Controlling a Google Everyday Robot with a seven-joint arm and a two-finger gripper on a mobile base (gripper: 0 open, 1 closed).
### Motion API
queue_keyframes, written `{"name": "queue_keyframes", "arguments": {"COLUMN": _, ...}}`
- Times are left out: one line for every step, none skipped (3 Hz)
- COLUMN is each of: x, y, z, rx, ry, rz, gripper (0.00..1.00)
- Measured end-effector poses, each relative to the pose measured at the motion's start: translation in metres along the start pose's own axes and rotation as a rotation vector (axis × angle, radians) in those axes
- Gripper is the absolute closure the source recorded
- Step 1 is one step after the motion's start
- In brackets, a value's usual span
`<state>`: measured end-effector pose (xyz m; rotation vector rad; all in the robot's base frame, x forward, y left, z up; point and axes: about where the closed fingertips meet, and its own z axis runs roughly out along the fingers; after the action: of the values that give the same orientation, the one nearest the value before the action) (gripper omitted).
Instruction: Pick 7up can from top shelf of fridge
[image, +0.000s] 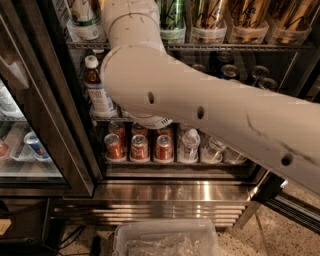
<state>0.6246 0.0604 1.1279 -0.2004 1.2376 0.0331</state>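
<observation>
Thick off-white robot arm (225, 127), smooth matte cylindrical shell, ringed seam at the joint collar (131, 26), small dark round holes (150, 97) spaced along the long link, thin dark scuff marks (251, 126) toward its lower end, gripper out of view past the top edge.

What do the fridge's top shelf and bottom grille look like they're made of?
The top shelf: grey metal wire, judging by its thin dull bars. The grille: probably polished steel, given its bright streaky reflections. The gripper is out of view, up past the arm.
</observation>
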Motion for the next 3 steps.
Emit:
{"name": "queue_keyframes", "arguments": {"x": 0.000, "y": -0.005, "z": -0.024, "rx": 0.013, "ry": 0.053, "rz": 0.007, "gripper": 1.00}}
{"name": "queue_keyframes", "arguments": {"x": 0.005, "y": -0.017, "z": -0.048, "rx": 0.041, "ry": 0.112, "rz": 0.016, "gripper": 1.00}}
{"name": "queue_keyframes", "arguments": {"x": 0.014, "y": -0.034, "z": -0.065, "rx": 0.041, "ry": 0.183, "rz": 0.029, "gripper": 1.00}}
